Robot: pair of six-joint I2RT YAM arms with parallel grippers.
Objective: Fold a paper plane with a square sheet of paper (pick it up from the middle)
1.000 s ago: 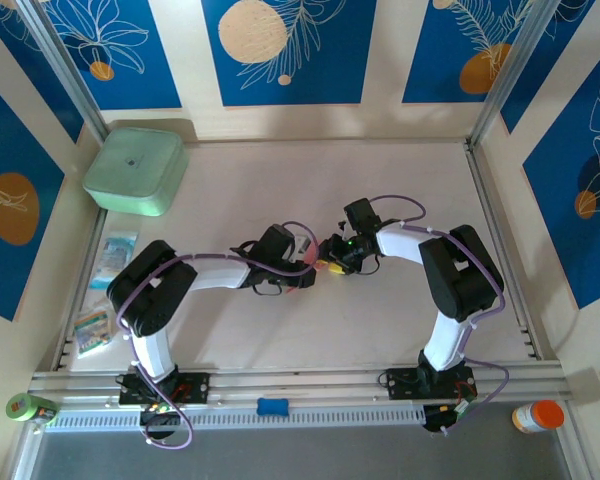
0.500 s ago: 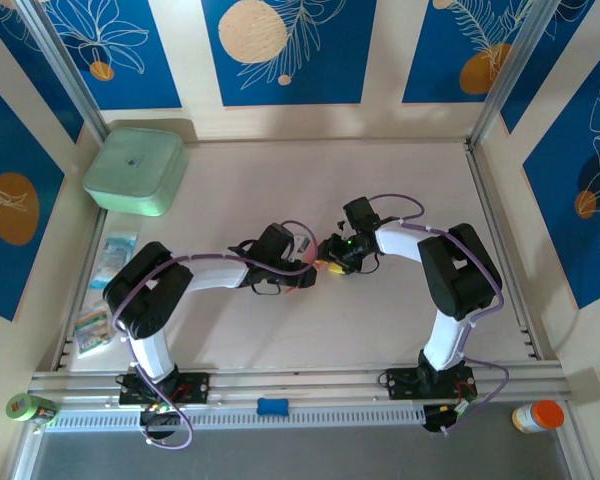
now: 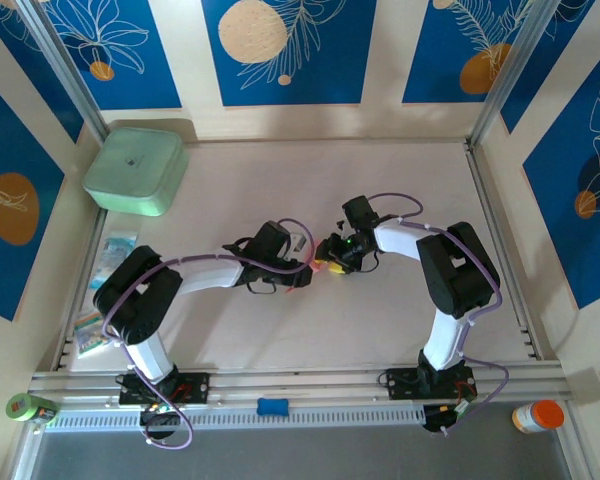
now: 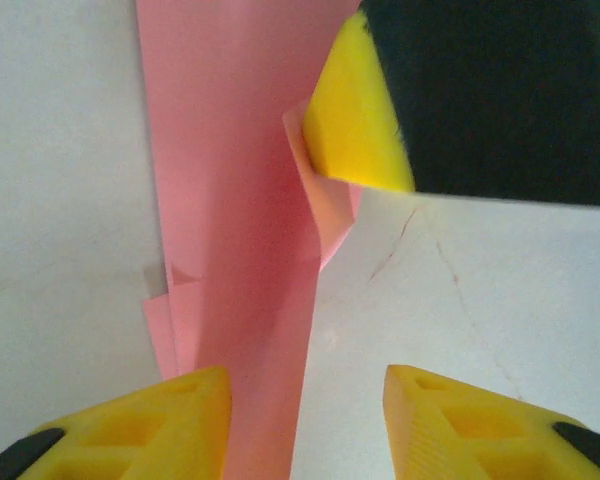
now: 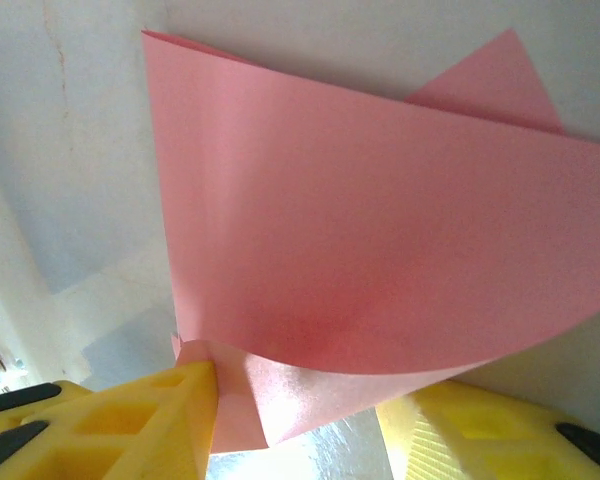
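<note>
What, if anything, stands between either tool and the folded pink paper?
Nothing visible does. The thin, folded pink paper sheet lies between the yellow fingers of the left tool, and the right tool has its fingers on either side of the paper's curled edge.

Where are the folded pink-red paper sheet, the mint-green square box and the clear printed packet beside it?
folded pink-red paper sheet (image 5: 380, 230): right wrist view, middle of its curved face.
mint-green square box (image 3: 135, 170): top external view, lid centre.
clear printed packet (image 3: 116, 254): top external view, its middle.

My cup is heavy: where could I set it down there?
Bare: far strip from the mint-green box to the right wall, and near stretch between left arm and right arm. Crowded: mid-table, where left tool and right tool meet at the pink paper; packets line the left edge.
</note>
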